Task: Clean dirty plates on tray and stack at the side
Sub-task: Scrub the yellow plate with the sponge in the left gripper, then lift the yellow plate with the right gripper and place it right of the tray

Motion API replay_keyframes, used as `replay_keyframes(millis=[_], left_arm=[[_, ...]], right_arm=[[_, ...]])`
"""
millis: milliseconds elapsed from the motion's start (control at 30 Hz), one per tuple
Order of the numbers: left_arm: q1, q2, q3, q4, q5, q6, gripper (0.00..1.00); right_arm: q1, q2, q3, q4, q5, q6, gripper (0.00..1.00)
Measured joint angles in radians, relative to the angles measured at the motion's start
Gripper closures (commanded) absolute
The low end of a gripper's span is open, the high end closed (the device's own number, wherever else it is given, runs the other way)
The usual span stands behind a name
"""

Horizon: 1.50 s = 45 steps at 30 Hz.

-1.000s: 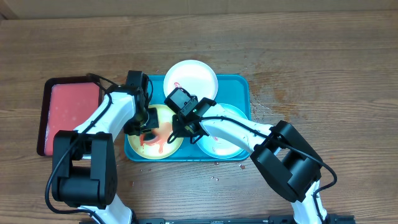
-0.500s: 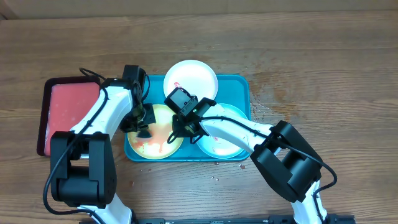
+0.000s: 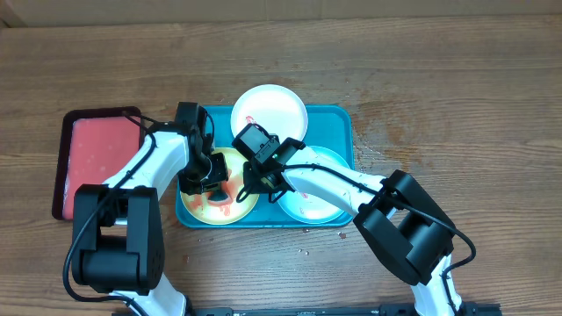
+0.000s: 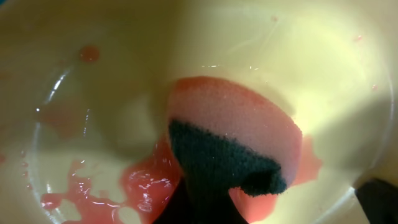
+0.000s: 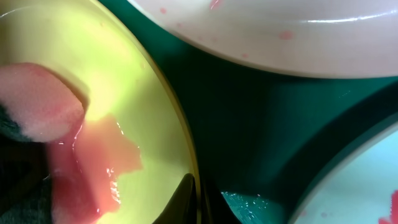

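Observation:
The turquoise tray point(image 3: 344, 132) holds three plates: white point(image 3: 269, 110) at the back, yellow-green point(image 3: 230, 204) front left, pale mint point(image 3: 320, 197) front right. My left gripper point(image 3: 205, 180) is shut on a pink sponge with a dark green scouring side point(image 4: 230, 118) and presses it on the yellow-green plate point(image 4: 298, 50) beside a wet red smear point(image 4: 140, 193). My right gripper point(image 3: 255, 182) is shut on that plate's right rim point(image 5: 186, 155); its fingertips point(image 5: 184, 199) pinch the edge. The right wrist view also shows the sponge point(image 5: 37, 99), the white plate point(image 5: 280, 31) and the mint plate point(image 5: 373, 180).
A smaller dark-rimmed red tray point(image 3: 61, 167) lies on the wooden table left of the turquoise tray. Small red spots mark the wood point(image 3: 391, 132) right of the tray and at its front edge point(image 3: 307, 233).
My left gripper has swung the sponge left across the yellow-green plate and back toward its middle, smearing the red. The right gripper has stayed on the rim.

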Motion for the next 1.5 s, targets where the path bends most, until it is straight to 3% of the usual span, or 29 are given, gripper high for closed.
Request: replay_keyframes(millis=[400,600,800,967,1133,1300,1500], left_arm=[[-0.019,-0.03,-0.05,-0.097,-0.384,-0.127,0.96],[-0.021,-0.019,-0.032,-0.125,-0.451,-0.138,0.96],[-0.012,0.003,0.158,-0.246,-0.509,-0.153,0.96],[0.026,-0.023,0.343,-0.257,-0.417,-0.156,0.96],[0.108,-0.123,0.397,-0.268,-0.291,-0.156,0.96],[0.306,-0.184,0.403,-0.364,-0.22,-0.156,0.96],[0.531,-0.184,0.403,-0.394,-0.151,-0.157,0.96]], right_arm=[[0.001,0.0,0.0,0.006,-0.011,0.0,0.96],[0.008,0.0,0.0,0.014,-0.032,0.0,0.96],[0.005,0.0,0.014,-0.03,-0.018,-0.026,0.96],[-0.003,0.0,0.086,-0.097,-0.004,-0.065,0.96],[-0.003,0.0,0.199,-0.18,0.045,-0.112,0.96],[-0.002,0.0,0.342,-0.356,0.214,-0.146,0.96],[0.009,0.0,0.472,-0.439,0.417,-0.264,0.96]])
